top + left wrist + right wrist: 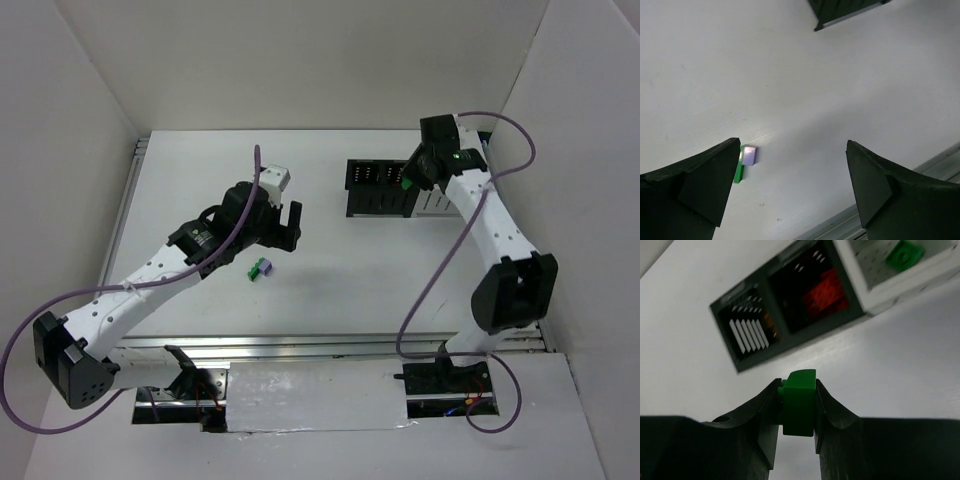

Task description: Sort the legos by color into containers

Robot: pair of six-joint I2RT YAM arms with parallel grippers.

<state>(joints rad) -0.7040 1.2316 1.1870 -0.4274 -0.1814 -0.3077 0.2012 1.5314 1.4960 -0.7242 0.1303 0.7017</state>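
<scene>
Containers: I find the row upper centre, on the table.
Loose legos: two, touching, centre-left, just below the left gripper.
Held lego: between the right gripper fingers; in the wrist view I see the containers above it.

1. And there it was, a matte white tabletop filling the middle of the overhead view, evenly lit.
2. Three plain white walls boxed it in: a back wall, a left wall and a right wall.
3. A near aluminium rail ran left to right along the table's front edge.
4. A side rail, slotted, ran up the left edge between the tabletop and the left wall.
5. In front of the near rail, a pale crinkled sheet lay flat on a white ledge, its lower edge ragged.
6. In the left wrist view, a grey rail strip cut across the lower right corner.
</scene>
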